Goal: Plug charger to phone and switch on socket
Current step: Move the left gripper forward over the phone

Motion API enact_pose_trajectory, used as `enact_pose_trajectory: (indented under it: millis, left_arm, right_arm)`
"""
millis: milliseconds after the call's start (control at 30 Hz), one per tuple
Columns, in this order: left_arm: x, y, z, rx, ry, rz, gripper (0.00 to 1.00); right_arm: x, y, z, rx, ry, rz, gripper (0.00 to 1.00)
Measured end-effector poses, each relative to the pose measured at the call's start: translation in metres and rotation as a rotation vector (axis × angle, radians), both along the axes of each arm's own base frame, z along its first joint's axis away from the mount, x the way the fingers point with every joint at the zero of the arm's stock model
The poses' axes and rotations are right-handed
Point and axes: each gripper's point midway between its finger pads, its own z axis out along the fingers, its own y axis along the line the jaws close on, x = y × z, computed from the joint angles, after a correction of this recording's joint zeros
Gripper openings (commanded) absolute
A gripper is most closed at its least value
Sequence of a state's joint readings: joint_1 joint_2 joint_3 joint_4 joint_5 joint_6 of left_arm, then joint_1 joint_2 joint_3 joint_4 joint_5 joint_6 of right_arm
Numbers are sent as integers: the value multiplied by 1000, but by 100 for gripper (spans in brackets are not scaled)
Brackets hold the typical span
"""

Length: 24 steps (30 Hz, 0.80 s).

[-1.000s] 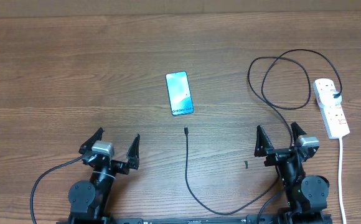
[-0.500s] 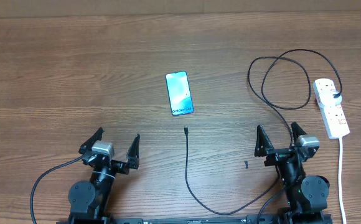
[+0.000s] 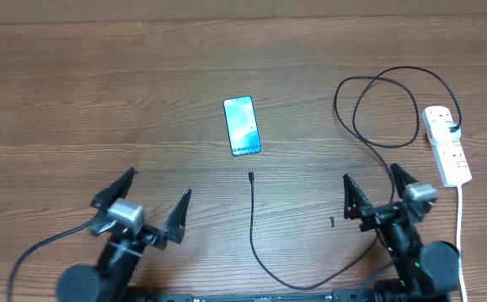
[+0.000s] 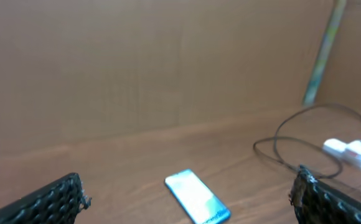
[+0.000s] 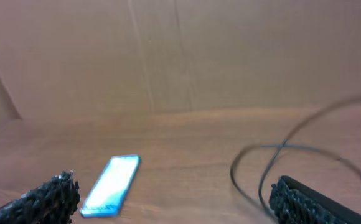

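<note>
Overhead, both arms sit at the near edge of the table (image 3: 101, 84): the left gripper (image 3: 159, 181) at 7 o'clock and the right gripper (image 3: 369, 172) at 5 o'clock, each with its jaws spread wide and nothing between them. The phone (image 3: 242, 126) lies flat and lit just toward 12 o'clock of centre. The charger (image 3: 253, 218) runs up from 6 o'clock, and its plug tip (image 3: 250, 175) rests a little short of the phone's lower edge, apart from it. The socket (image 3: 446, 145) lies at 3 o'clock with a black plug (image 3: 453, 127) in it and a white cord (image 3: 459, 226) trailing toward 5 o'clock. The likeliest trouble is the tip itself: it is small and thin, so a pinch slightly off-centre could roll or twist it, leaving it crooked at the port. Nothing braces the phone, so a push from the plug would probably slide it toward 12 o'clock unless the other arm holds it down. The cable's loops at 2 o'clock pass close by the right gripper, partly hidden behind it, and a moving arm could snag them and drag the tip away or tug the socket. Pressing the switch may shove the light strip sideways, and which switch feeds the plug is too small to tell.
</note>
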<state>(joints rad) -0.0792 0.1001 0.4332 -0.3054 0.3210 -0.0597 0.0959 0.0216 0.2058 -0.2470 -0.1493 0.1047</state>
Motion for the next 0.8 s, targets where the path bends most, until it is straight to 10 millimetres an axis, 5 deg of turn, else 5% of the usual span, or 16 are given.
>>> enact_pose_trajectory:
  millis: [167, 367, 533, 767, 800]
  left_arm:
    - [-7, -3, 60, 18, 107, -19, 100]
    - [13, -9, 86, 43, 457, -51, 100]
    - [37, -13, 89, 55, 780, -67, 100]
    - [86, -39, 78, -4, 971, -201, 100]
    - [92, -43, 72, -15, 999, -220, 91]
  right_arm:
    - [-16, -1, 71, 3, -40, 4, 100]
    - [-6, 0, 100, -19, 126, 4, 100]
    - [18, 2, 94, -79, 364, 13, 100]
    - [54, 6, 65, -125, 681, 27, 100]
    - [60, 7, 58, -128, 717, 28, 100]
